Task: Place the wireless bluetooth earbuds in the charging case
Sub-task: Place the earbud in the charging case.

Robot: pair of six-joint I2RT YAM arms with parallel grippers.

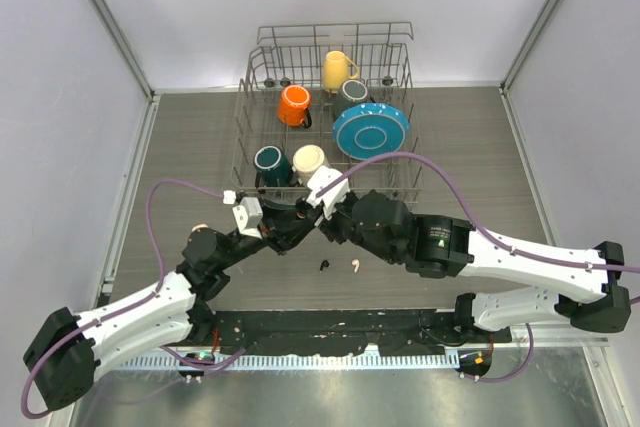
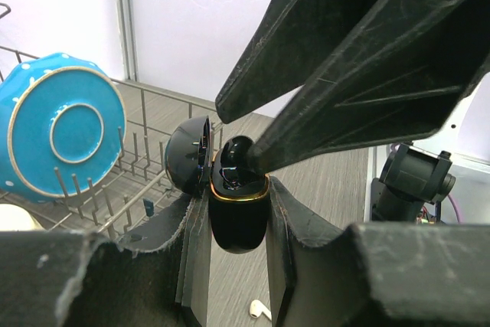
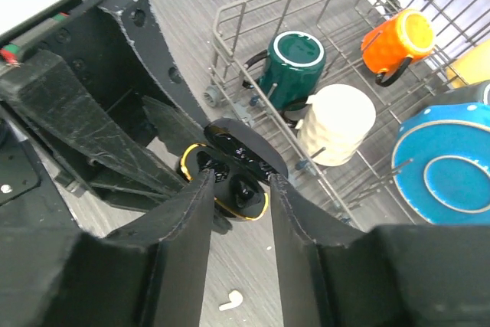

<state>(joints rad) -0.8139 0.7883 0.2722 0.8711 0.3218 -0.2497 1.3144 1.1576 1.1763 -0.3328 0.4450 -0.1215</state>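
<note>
My left gripper (image 2: pixel 237 198) is shut on the black charging case (image 2: pixel 239 223), a gold-rimmed shell held above the table with its lid (image 2: pixel 187 160) open. In the right wrist view the case (image 3: pixel 256 206) shows one black earbud (image 3: pixel 249 189) seated in a slot. My right gripper (image 3: pixel 239 180) hovers over the case mouth, jaws apart with nothing pinched between them. The two grippers meet above the table's middle, the left (image 1: pixel 298 224) beside the right (image 1: pixel 326 224). One black earbud (image 1: pixel 323 266) and one white earbud (image 1: pixel 355 266) lie loose on the table below. The fourth earbud is not in view.
A wire dish rack (image 1: pixel 262 112) stands right behind the grippers. It holds an orange mug (image 1: pixel 294 105), a yellow mug (image 1: pixel 336 70), a dark green mug (image 1: pixel 270 163), a cream mug (image 1: pixel 308 161) and a blue plate (image 1: pixel 370 130). White walls close in both sides.
</note>
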